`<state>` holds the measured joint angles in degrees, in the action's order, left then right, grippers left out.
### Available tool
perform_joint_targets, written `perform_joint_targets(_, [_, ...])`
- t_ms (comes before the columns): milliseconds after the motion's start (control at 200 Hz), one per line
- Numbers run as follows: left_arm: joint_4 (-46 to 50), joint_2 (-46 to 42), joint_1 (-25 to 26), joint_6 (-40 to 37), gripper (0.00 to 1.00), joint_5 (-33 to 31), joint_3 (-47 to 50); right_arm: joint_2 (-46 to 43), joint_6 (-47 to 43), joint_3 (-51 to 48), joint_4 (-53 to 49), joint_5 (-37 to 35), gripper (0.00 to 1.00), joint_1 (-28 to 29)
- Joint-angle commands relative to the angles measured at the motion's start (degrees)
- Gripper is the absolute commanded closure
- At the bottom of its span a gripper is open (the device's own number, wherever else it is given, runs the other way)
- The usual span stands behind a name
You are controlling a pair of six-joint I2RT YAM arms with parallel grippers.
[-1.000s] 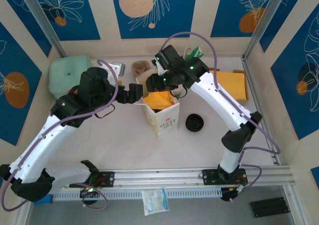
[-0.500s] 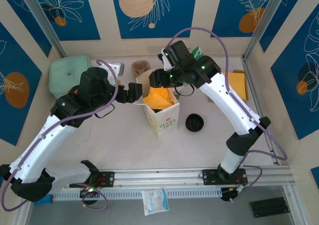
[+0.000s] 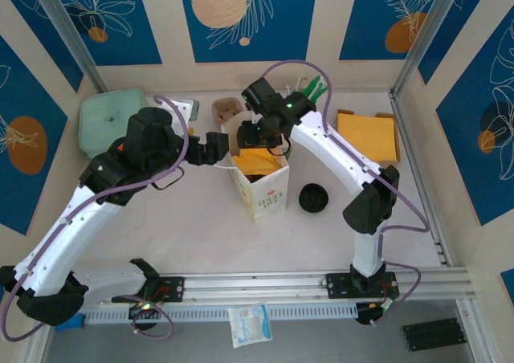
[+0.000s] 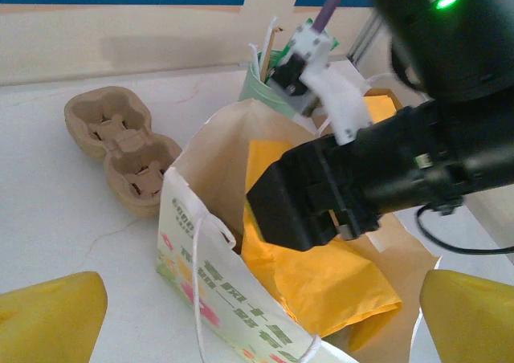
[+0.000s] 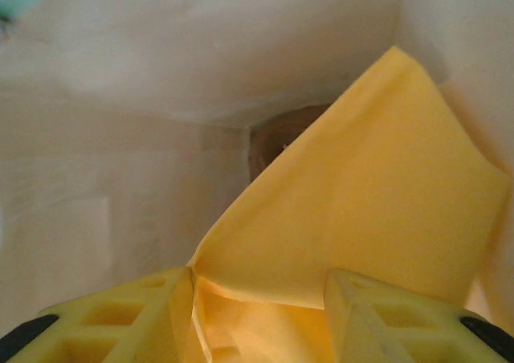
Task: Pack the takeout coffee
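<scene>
Directly beneath the right fingers [image 5: 120, 315], which stand part-way apart with nothing pinched between them, a yellow sheet [image 5: 377, 186] slants across the inside of the white paper bag [image 3: 261, 190]. The left fingers [image 4: 48, 323], spread wide and holding nothing, sit at the bag's opposite side with its open mouth ahead of and between them; whether they touch the paper cannot be told. A low black round item stands on the tabletop [image 3: 193, 226] outside the bag, well apart from both sets of fingers and on the right arm's side, back toward that arm's base. Beyond the left fingers, past the bag, lie a brown pulp cup carrier [image 4: 120, 142] and a mint-green cup of straws [image 4: 261, 82]. The coffee is already in the bag, and the step in hand appears to be pushing the yellow sheet down into it. Done well, the right fingers would press the sheet down into the bag over the coffee, then lift straight up out of the mouth without snagging the rim. The left fingers should steady the mouth lightly, not crush it. The coffee is best kept upright under the sheet.
</scene>
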<state>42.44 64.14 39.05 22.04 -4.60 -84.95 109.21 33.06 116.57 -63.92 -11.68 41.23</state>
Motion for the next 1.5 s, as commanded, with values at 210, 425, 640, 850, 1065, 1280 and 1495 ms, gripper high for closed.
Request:
perform_joint_targets(210, [0.0, -0.5, 0.2, -0.5, 0.01, 0.5, -1.4, 1.5, 1.6, -3.3, 0.3, -0.6, 0.53, 0.7])
perform_joint_targets(425, [-0.1, -0.5, 0.2, -0.5, 0.01, 0.5, -1.4, -1.7, 1.4, -1.6, 0.4, 1.1, 0.52, 1.1])
perform_joint_targets(640, [-0.5, -0.3, 0.2, -0.4, 0.01, 0.1, -1.1, -5.3, 1.5, 2.1, -0.4, 2.4, 0.48, 1.1])
perform_joint_targets(850, [-0.4, -0.1, 0.2, -0.5, 0.01, -0.1, -1.3, -8.4, 1.4, 5.4, -1.5, 2.5, 0.46, 1.1])
perform_joint_targets(1065, [0.1, 0.4, 0.2, -1.0, 0.01, -1.6, -1.8, -12.6, 1.1, 6.8, -1.4, 2.9, 0.45, 1.1])
perform_joint_targets(1280, [1.0, 2.0, -1.8, -3.2, 0.01, -3.0, -3.0, -17.8, 0.8, 4.7, -0.4, 2.7, 0.39, 0.4])
perform_joint_targets(1495, [1.2, 3.2, -8.3, -6.1, 0.01, -3.2, -4.8, -25.8, 0.8, -4.0, 3.4, 3.0, 0.11, -3.6])
